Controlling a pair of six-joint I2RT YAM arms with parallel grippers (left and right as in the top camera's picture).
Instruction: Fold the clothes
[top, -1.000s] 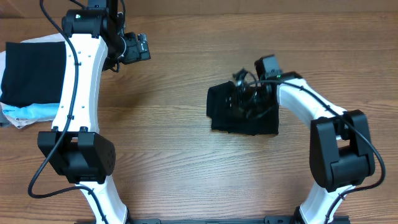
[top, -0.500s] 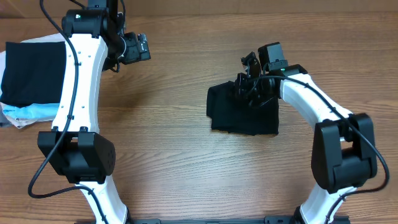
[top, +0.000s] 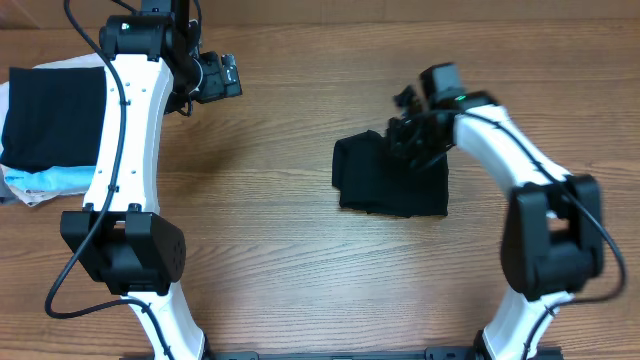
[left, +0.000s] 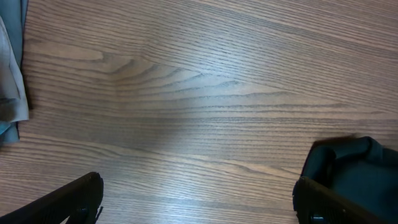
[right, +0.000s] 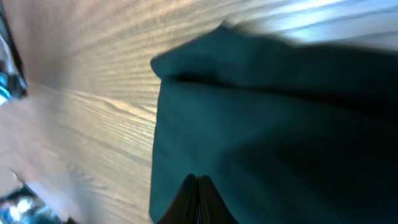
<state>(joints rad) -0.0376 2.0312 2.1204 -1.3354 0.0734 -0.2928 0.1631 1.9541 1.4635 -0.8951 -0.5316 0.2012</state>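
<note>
Black T-shirt (top: 385, 190): one item, soft fabric, lying as a compact, roughly rectangular bundle on the desk (top: 300, 250), right of centre. No logo or lettering shows. Its left edge is rounded and slightly uneven.

Right gripper (right: 198, 186): poised over the bundle's upper right part, its arm reaching in from the right. In the right wrist view the two fingers meet with only a thin seam between them, the tips pointing at dark cloth. Whether a pinch of fabric sits between them cannot be told.

Left gripper (top: 222, 76): well apart from the shirt, at the far left of the desk. Its fingers are spread wide and hold nothing.

Other stock: a stack of folded garments (top: 50, 125) at the left edge, black on top, pale blue beneath.

Condition: folding looks almost complete.

Hazards, as judged:
- If cloth is caught in the right gripper, any lift or pull would drag the top layer and open the fold.
- Soft fabric may slump at the uneven left edge.
- A low sideways pass by the arm could skew the bundle.
</note>
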